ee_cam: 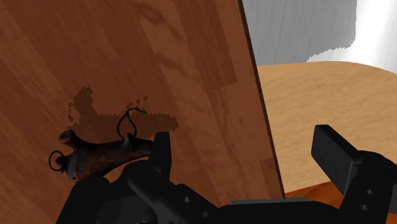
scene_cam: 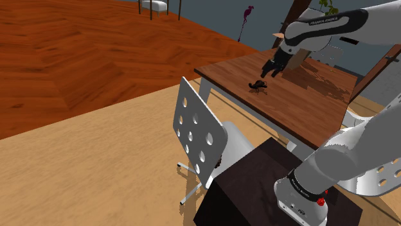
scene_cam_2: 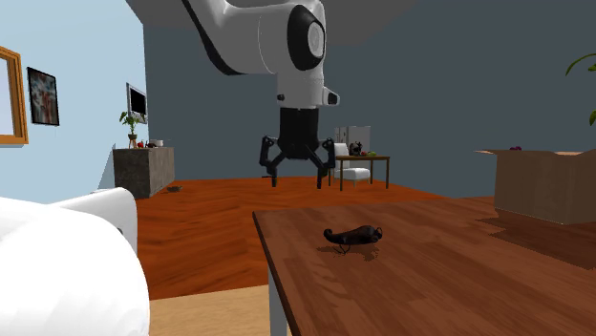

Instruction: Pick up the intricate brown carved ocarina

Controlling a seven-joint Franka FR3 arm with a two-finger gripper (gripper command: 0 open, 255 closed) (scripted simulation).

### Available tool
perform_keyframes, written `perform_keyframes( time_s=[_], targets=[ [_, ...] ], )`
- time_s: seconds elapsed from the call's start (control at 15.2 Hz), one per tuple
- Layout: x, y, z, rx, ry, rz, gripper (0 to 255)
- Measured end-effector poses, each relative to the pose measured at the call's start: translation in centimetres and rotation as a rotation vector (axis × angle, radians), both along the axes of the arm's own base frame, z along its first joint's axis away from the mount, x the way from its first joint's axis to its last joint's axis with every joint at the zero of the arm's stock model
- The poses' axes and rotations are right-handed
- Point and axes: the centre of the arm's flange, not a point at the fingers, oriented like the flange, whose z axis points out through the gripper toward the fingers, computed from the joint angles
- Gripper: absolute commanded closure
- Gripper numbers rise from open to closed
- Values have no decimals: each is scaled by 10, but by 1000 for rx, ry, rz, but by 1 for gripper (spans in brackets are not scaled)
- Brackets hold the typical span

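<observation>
The pick is at its early stage, as far as one can judge. The dark brown ocarina (scene_cam: 259,85) lies flat on the wooden bench (scene_cam: 308,109) near the bench's left edge, a little right of centre in the upper half of the shoulder view, and nothing grips it. The end effector (scene_cam: 273,67) hangs in the air just above and to the right of it in that frame, well clear of the wood. In the second exterior view the end effector (scene_cam_2: 300,177) sits at the upper middle with its two fingers spread wide and nothing between them, while the ocarina (scene_cam_2: 353,235) rests below it at the frame's centre on the bench (scene_cam_2: 430,286). The wrist view puts the ocarina (ee_cam: 95,158) outside one finger (ee_cam: 162,149) rather than in the gap of the end effector (ee_cam: 245,153), so the approach looks unaligned. Left to do, by this reading: centre the open fingers over the body, descend, close and lift. Counted: one ocarina, with thin curled loops at its end; one end effector with two fingers; one bench; one brown cardboard box (scene_cam_2: 544,186) on the bench at the right of the second exterior view; one white perforated chair (scene_cam: 199,131) at the centre of the shoulder view.
</observation>
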Motion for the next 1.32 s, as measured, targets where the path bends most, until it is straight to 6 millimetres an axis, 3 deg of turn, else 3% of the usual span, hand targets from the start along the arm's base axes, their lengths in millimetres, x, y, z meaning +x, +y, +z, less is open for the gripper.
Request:
perform_keyframes(
  time_s=[1.12,1.32],
  targets=[
    [59,-178,-107,-45,41,-29,0],
    [64,-191,-123,-46,44,-30,0]
  ],
)
